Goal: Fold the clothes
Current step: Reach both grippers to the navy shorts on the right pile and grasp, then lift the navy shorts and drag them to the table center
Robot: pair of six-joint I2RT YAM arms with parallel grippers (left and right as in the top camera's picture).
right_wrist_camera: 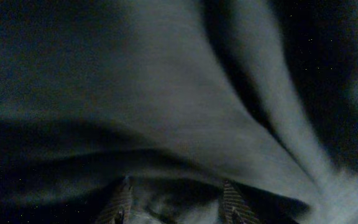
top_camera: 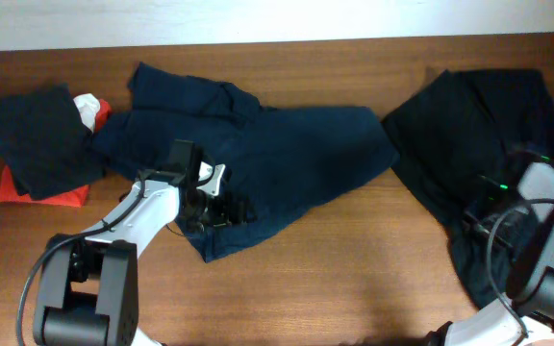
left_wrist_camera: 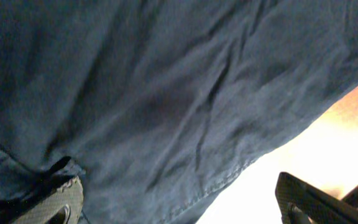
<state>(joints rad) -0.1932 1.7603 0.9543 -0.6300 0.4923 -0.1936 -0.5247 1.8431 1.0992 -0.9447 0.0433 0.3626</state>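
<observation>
The navy-blue shorts (top_camera: 287, 159) lie spread and wrinkled across the middle of the table. My left gripper (top_camera: 221, 207) is low over their front hem. In the left wrist view the left gripper (left_wrist_camera: 179, 208) is open wide, with the stitched hem of the shorts (left_wrist_camera: 166, 106) between its fingers and on the table. The black garment (top_camera: 479, 125) lies at the right. My right gripper (top_camera: 479, 210) is down on its lower part. In the right wrist view the right gripper (right_wrist_camera: 178, 208) has its fingers partly apart with the black garment (right_wrist_camera: 166, 93) bunched between them.
At the far left a folded dark garment (top_camera: 37, 139) lies on a red item (top_camera: 41, 192), with a white piece (top_camera: 87, 106) beside it. Bare brown tabletop (top_camera: 354, 259) runs along the front. A pale wall borders the table's far edge.
</observation>
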